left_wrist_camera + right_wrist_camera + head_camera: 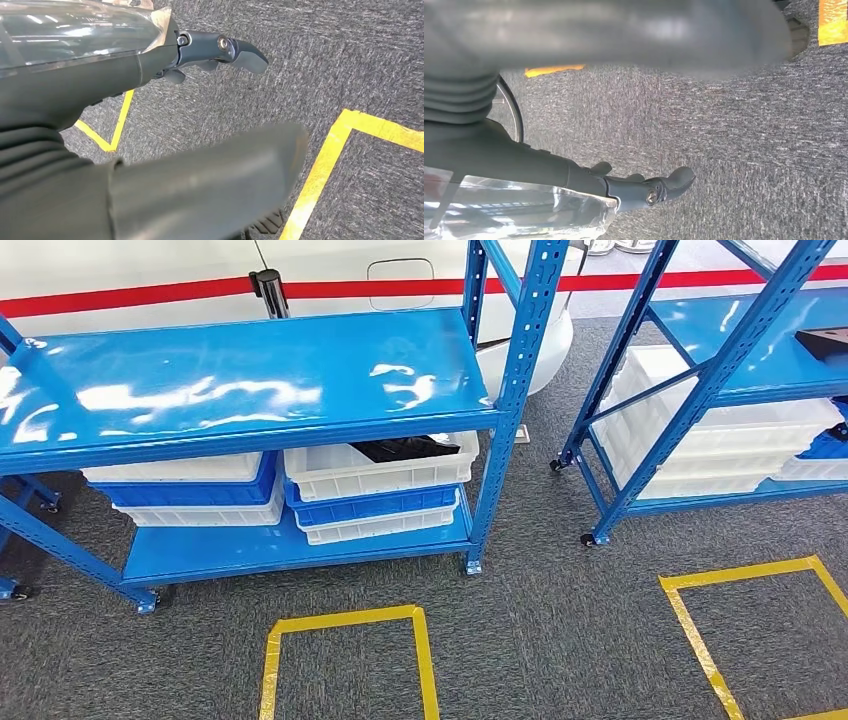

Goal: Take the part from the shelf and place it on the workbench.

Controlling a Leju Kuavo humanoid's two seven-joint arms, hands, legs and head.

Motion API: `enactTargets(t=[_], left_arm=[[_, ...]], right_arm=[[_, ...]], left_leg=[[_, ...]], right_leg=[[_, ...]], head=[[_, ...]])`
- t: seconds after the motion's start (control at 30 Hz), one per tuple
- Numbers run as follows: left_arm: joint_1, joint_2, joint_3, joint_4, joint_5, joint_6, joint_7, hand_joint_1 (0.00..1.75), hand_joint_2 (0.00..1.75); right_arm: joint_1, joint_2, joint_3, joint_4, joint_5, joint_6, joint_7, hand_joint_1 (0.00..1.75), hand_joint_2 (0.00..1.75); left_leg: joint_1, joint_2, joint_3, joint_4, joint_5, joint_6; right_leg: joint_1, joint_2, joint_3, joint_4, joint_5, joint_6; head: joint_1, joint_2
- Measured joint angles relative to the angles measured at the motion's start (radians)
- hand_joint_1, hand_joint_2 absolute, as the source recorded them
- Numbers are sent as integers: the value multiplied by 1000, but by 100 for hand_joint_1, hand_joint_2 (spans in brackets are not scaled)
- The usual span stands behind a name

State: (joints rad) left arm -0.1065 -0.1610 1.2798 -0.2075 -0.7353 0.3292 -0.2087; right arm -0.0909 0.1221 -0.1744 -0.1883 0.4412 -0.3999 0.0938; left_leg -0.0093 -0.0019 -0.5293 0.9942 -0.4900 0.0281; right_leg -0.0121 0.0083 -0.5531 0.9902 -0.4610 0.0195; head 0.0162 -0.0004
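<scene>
**Hands hanging over carpet, part sitting in a shelf bin**

Close to the left wrist camera, the left hand [200, 125] is hanging above grey carpet [350, 60], its thick thumb blurred in front and its dark fingers [235, 50] reaching out straight with nothing between them. Yellow floor tape [320, 175] is running beneath it. From the right wrist, the right hand [624, 100] is hanging likewise, its fingers [664, 186] stretched out and apart from the thumb, holding nothing.

Looking down from the head, a blue shelf [250, 380] is standing ahead with a glossy bare top board. Beneath that board, stacked white and blue bins [370, 500] are resting on the lower level, and a dark part [405, 448] is lying in the topmost white bin on the right-hand stack. A second blue shelf [720, 370] is standing to the right, carrying white bins [700, 440]. Two yellow tape squares [350, 660] are marking the carpet in front of the shelves.
</scene>
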Motion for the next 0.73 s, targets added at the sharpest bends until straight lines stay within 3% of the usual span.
enactTargets(t=[0.07,0.2,0.33,0.47,0.73], left_arm=[[0,0,0,0,0,4,0,0,175],[0,0,0,0,-4,10,2,0,175],[0,0,0,0,-14,19,17,0,175],[5,1,-28,-2,-6,12,32,0,175],[41,19,-214,-26,112,-42,62,0,175]], right_arm=[[0,0,0,0,3,0,0,0,175],[0,0,0,0,8,-4,0,0,0],[0,0,0,0,15,-14,-1,0,175],[5,-3,1,-3,6,-25,-18,0,175],[42,-21,13,-28,-68,38,-34,0,175]], left_leg=[[1,0,0,0,0,0],[2,0,0,0,0,0],[5,0,0,0,0,0],[6,0,0,0,0,0],[7,0,0,0,0,0]], right_leg=[[-1,0,0,0,0,0],[0,0,-1,0,0,0],[2,0,-1,0,0,0],[3,0,-1,0,0,0],[3,0,-1,0,0,0]], head=[[0,0],[0,0],[0,0],[0,0],[0,0]])
